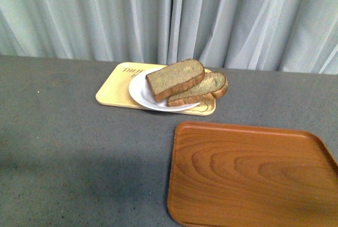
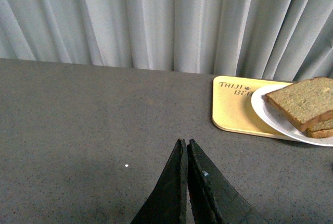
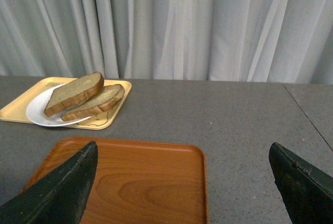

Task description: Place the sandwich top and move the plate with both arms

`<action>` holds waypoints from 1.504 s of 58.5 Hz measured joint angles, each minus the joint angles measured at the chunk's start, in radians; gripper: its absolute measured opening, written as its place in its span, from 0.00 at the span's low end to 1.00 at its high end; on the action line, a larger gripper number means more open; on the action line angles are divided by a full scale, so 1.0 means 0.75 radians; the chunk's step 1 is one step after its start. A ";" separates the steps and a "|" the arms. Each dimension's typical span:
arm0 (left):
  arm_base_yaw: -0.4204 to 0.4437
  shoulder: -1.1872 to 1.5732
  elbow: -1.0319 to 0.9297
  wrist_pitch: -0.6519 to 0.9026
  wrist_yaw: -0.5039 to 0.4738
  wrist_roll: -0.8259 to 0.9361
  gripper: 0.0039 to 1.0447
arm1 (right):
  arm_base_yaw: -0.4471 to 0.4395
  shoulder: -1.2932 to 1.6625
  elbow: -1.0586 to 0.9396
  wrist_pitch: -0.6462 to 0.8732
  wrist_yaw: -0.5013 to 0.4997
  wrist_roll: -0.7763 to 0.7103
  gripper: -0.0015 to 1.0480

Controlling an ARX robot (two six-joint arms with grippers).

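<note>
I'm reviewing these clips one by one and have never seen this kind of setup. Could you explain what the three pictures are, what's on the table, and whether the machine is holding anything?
This is a two-armed robot filmed by three cameras at one moment. The front view looks out from the robot's body; neither arm shows in it. The other two views come from cameras on each wrist.

On the grey table lies a pale yellow tray carrying a white plate. Two bread slices sit on the plate: the squarish sandwich top leans on a rounder slice. Nearer the robot lies a bare brown wooden tray.

In the left wrist view, the left gripper has its fingers pressed together, empty. In the right wrist view, the right gripper is spread wide, also empty. Nothing is held.
</note>
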 joint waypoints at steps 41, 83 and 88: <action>0.000 -0.726 -0.122 -0.590 0.000 0.004 0.01 | 0.000 -0.278 0.001 -0.294 0.001 -0.003 0.02; 0.000 -1.180 -0.123 -1.024 0.000 0.004 0.01 | 0.000 -0.278 0.001 -0.294 0.001 -0.003 0.02; 0.000 -1.211 -0.123 -1.054 0.000 0.004 0.01 | 0.000 -0.278 0.001 -0.294 0.001 -0.003 0.02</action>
